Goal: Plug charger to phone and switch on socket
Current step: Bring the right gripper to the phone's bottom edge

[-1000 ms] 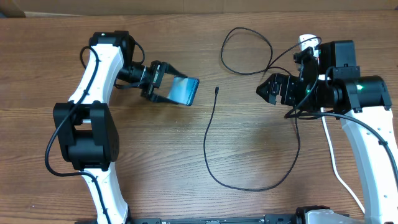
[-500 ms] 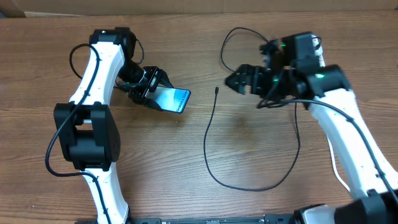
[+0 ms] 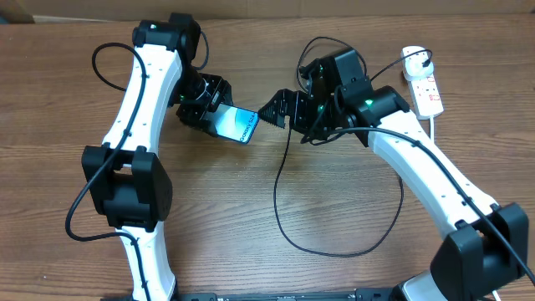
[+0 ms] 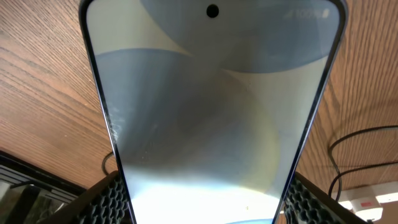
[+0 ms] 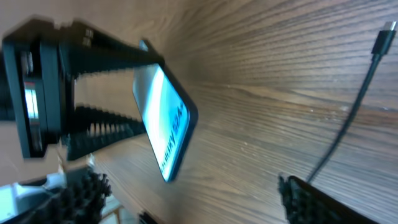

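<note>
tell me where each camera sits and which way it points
overhead: above the table, looking down on both arms, the phone, charger, socket.
left wrist: behind the left gripper, facing along the phone's screen; own fingers show.
right wrist: low, facing the phone; own fingers show.
shared: all three see the phone.

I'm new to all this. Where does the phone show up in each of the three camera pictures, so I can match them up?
Overhead: the phone is left of centre in the upper half, tilted.
Left wrist: the phone fills most of the picture, screen towards the camera.
Right wrist: the phone is left of centre, seen almost edge-on.
Shared landmark: the wooden table, its grain visible behind the phone in all three.
</note>
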You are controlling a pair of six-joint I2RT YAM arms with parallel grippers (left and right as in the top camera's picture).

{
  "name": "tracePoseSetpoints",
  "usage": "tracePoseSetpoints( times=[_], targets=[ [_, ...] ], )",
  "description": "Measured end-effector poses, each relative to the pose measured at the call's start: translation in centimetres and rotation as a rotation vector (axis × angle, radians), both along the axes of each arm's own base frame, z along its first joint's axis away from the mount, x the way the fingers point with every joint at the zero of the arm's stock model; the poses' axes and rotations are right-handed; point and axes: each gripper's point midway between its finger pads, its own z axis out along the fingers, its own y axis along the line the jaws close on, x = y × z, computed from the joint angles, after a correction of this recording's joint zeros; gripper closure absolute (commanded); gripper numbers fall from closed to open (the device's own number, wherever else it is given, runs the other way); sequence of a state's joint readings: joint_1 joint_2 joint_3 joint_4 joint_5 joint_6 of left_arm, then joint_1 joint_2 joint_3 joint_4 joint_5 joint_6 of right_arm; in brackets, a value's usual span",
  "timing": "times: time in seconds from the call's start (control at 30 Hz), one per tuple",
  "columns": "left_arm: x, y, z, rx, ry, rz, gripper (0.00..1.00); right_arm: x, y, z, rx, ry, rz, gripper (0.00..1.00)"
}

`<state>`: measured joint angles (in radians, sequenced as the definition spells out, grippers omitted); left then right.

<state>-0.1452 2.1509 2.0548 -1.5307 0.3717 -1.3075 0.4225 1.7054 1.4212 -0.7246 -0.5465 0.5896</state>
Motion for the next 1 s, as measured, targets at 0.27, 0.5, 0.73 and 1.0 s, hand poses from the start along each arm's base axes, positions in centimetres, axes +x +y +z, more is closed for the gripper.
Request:
tracePoseSetpoints(
  times=[0.27, 0.5, 0.73, 1.0],
  targets=[
    [0.0, 0.1, -0.1, 0.018, 0.013, 0.034, 0.96, 1.1, 2.1, -1.1, 0.055, 0.021, -0.005, 0.33],
    [-0.2, 0.0, 0.0, 0.013, 0.023, 0.047, 0.96, -0.2, 5.2, -2.5, 0.057, 0.046, 0.040, 0.37],
    [-0.6, -0.2, 0.1, 0.000, 0.043, 0.048, 0.96, -0.2, 5.8, -2.5, 0.062, 0.049, 0.029, 0.49],
    [-0.8, -1.3, 0.6, -0.064, 0.062, 0.058, 0.96, 0.7, 6.3, -3.2, 0.071, 0.071, -0.027, 0.63]
  ],
)
